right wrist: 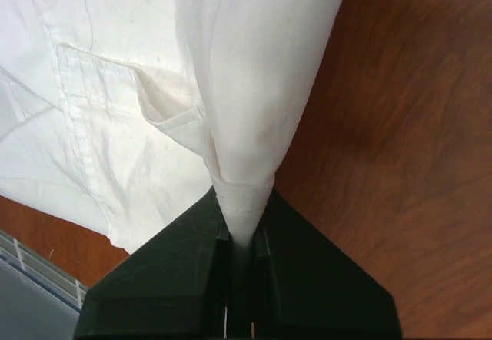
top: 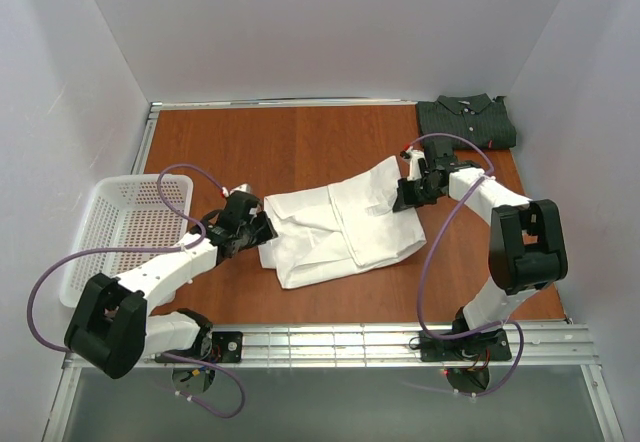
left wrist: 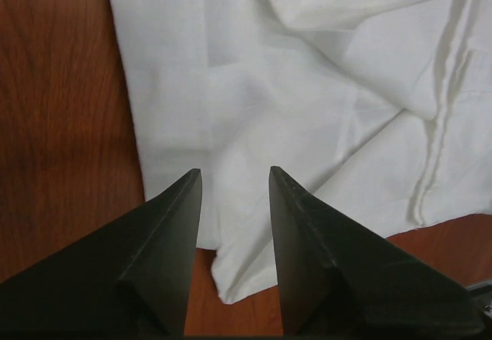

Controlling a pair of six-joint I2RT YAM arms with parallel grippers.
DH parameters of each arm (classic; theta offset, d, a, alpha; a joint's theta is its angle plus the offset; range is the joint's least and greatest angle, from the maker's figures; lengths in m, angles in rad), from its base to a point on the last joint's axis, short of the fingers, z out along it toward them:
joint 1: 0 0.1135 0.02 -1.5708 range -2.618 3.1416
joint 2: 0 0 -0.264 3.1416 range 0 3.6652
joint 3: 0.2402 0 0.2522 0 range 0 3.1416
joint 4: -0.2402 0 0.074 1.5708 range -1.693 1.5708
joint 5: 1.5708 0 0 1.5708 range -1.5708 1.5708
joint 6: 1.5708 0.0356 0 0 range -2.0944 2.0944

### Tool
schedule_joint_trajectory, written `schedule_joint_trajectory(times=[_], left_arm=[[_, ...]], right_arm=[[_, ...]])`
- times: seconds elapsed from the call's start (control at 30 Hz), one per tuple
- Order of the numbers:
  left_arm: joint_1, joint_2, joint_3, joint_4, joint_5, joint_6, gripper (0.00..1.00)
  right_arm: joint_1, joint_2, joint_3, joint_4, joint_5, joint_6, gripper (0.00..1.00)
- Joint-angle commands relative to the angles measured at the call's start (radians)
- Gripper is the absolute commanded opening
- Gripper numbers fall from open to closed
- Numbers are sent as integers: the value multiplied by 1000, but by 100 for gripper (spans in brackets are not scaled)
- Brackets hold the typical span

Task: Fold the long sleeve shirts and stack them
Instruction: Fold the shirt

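Two shirts are on the wooden surface (top: 300, 152). The white shirt (top: 335, 230) lies crumpled and partly folded in the middle, between my two arms. The dark striped shirt (top: 466, 120) sits folded in the far right corner, well apart from it. My right tool (right wrist: 244, 221) is clamped tight on a bunched fold of the white shirt at its far right end. The cloth runs out from the jaws in a taut tube, and the rest spreads to the left, where I can see a stitched seam. My left tool (left wrist: 234, 175) is at the left edge of the same shirt, its fingers moderately apart with nothing pinched between them. Through the gap I see white cloth and, nearer, bare wood beside the hem corner. A white mesh basket (top: 120, 224) stands at the left edge of the surface, beside the left arm
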Motion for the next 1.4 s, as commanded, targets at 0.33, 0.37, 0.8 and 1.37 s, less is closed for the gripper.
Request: schedule_joint_trajectory(times=[0.33, 0.37, 0.8, 1.37], left_arm=[[69, 16, -49, 87, 74, -2, 5], [69, 28, -50, 93, 74, -1, 4], [69, 211, -87, 180, 117, -27, 0], [69, 154, -175, 288, 196, -132, 0]], right_arm=[[21, -78, 88, -122, 153, -82, 1], [27, -78, 89, -122, 159, -82, 1], [142, -113, 198, -208, 424, -67, 1], [685, 230, 635, -671, 1083, 252, 1]])
